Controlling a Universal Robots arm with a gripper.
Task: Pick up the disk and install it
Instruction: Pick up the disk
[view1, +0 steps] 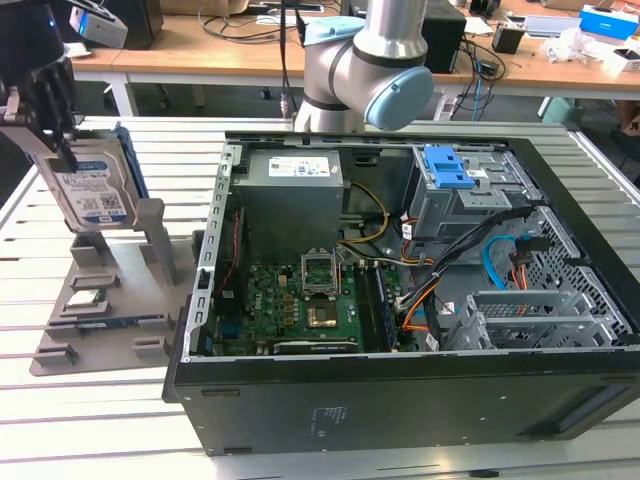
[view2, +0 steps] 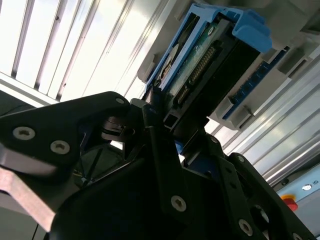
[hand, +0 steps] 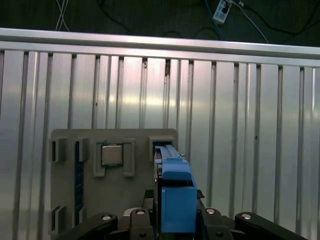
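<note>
Now claw (view1: 62, 150) pinching disk (view1: 95, 190) by upper edge, upright above grey fixture (view1: 110, 295); open computer case (view1: 400, 400) apart.

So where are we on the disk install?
Grasp looks done: the gripper is shut on the disk. In hand: the disk hangs at the grey holder, on the exterior view's left; whether it is clear of the slot, I cannot tell. Left: it is not yet in the open computer case.

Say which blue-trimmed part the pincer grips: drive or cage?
The disk, upright by the grey stand at the exterior view's left; the pincer clamps its upper edge. The blue-tabbed cage sits inside the case, apart from it.
</note>
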